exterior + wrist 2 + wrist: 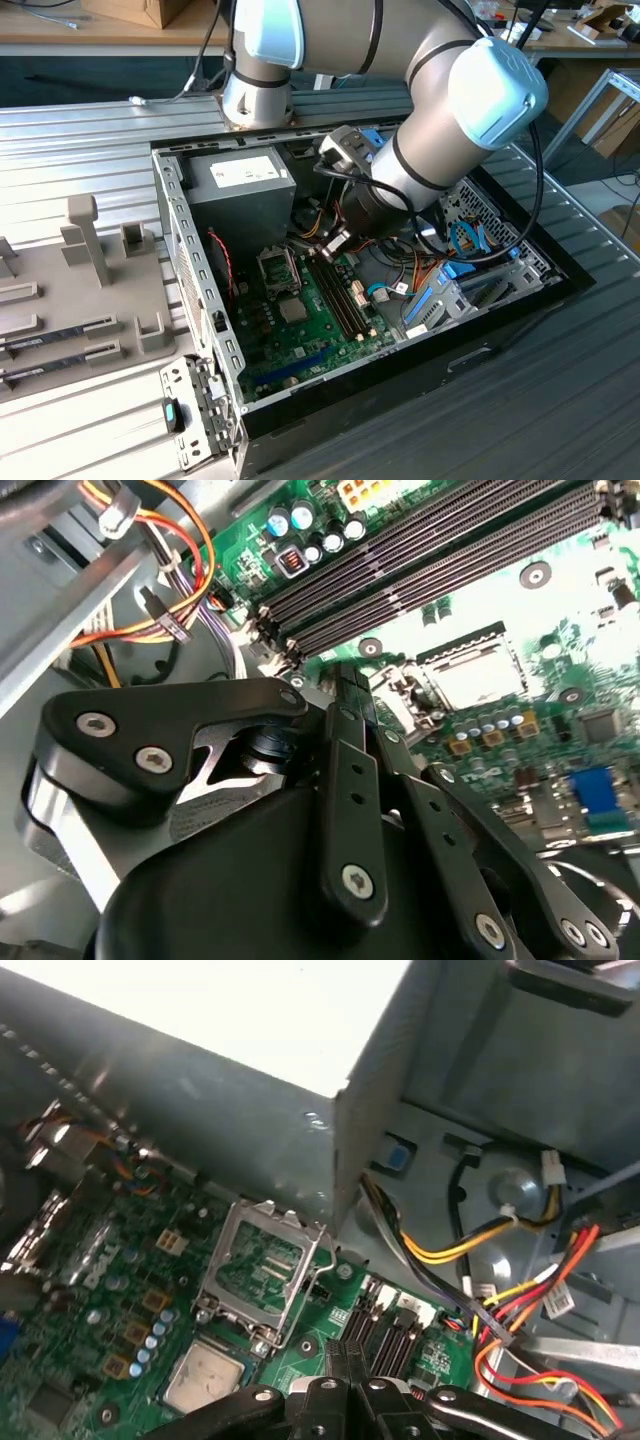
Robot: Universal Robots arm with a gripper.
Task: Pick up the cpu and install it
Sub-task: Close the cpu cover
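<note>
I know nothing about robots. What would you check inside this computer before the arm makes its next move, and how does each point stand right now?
1. Is the cpu in its socket? Ok: the silver square lies inside it.
2. Is the cpu seated flat? Cannot tell.
3. Is the hinged socket frame closed over the chip? Not ok: it stands raised.
4. Is the gripper empty? Ok: it is shut with nothing between its fingers.
5. Are the coloured wires clear of the gripper? Cannot tell: they run close beside it.
</note>
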